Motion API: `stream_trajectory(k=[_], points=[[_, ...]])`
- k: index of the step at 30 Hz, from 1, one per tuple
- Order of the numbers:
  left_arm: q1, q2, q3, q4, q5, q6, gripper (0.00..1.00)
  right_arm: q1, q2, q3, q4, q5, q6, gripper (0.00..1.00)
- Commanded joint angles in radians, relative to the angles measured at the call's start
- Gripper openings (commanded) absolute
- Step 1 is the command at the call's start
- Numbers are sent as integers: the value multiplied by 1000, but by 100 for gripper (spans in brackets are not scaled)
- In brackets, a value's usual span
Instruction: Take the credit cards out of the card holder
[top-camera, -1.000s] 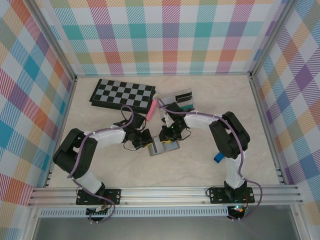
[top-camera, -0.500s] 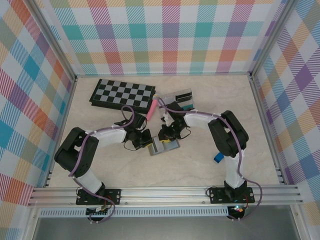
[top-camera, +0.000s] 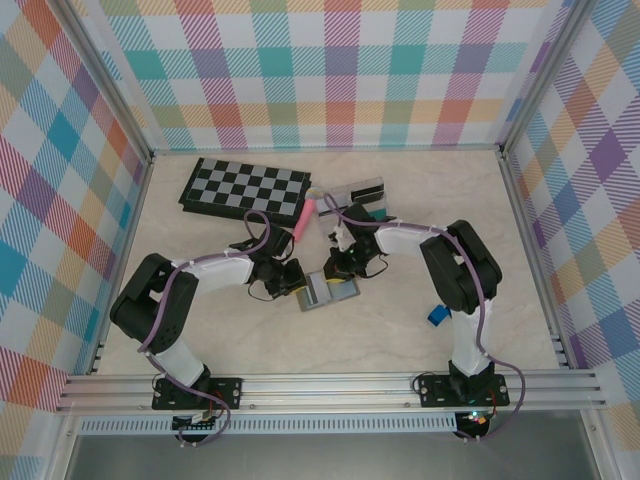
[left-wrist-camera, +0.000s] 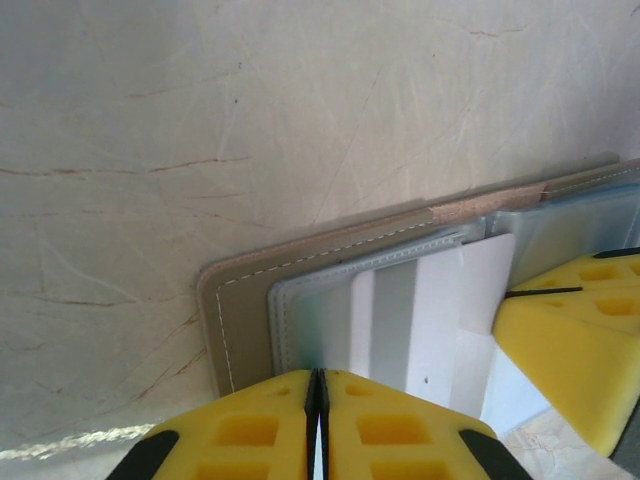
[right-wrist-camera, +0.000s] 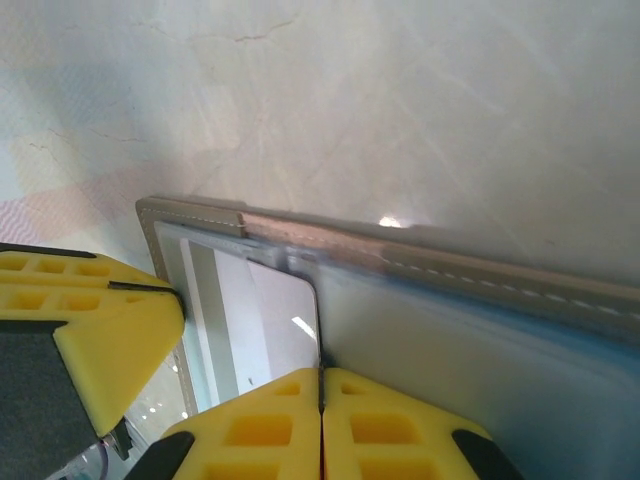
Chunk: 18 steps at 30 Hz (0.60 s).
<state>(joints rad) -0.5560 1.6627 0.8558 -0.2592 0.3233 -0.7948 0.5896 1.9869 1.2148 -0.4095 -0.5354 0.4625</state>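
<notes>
The pale marbled counter (top-camera: 230, 340) carries a folding chessboard (top-camera: 245, 188) toward 11 o'clock from its middle. A clear plastic box (top-camera: 362, 195) sits at about 1 o'clock. The two arms bend inward and meet over the card holder (top-camera: 325, 292), which lies open and flat near the counter's centre. It has a tan stitched rim and clear sleeves.

The left end effector (left-wrist-camera: 317, 378) comes at the holder from 9 o'clock and the right end effector (right-wrist-camera: 321, 375) from 1 o'clock. The right one has its yellow pads pressed together, and the left one has its pads slightly apart. I cannot tell whether either pinches a thin sheet.

A credit card (left-wrist-camera: 430, 310), pale with a grey stripe, lies in the holder's sleeve between the two. A pink stick (top-camera: 303, 217) lies at 11 o'clock from the holder, and a small blue item (top-camera: 437, 316) at 4 o'clock.
</notes>
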Motion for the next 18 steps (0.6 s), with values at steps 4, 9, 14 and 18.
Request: stream_trajectory(k=[4,9,14,18], points=[[-4,34,10,-57,-13,7,11,-16,-35,-21,10,1,-7,8],[-4,10,24,-62,-14,13,11,-16,-19,-17,11,-26,-4,15],[-4,12,27,-63,-4,16,10,-16,6,-14,6,-42,-5,22],[-7,28,27,-61,1,16,9,-14,25,-11,8,-68,-10,24]])
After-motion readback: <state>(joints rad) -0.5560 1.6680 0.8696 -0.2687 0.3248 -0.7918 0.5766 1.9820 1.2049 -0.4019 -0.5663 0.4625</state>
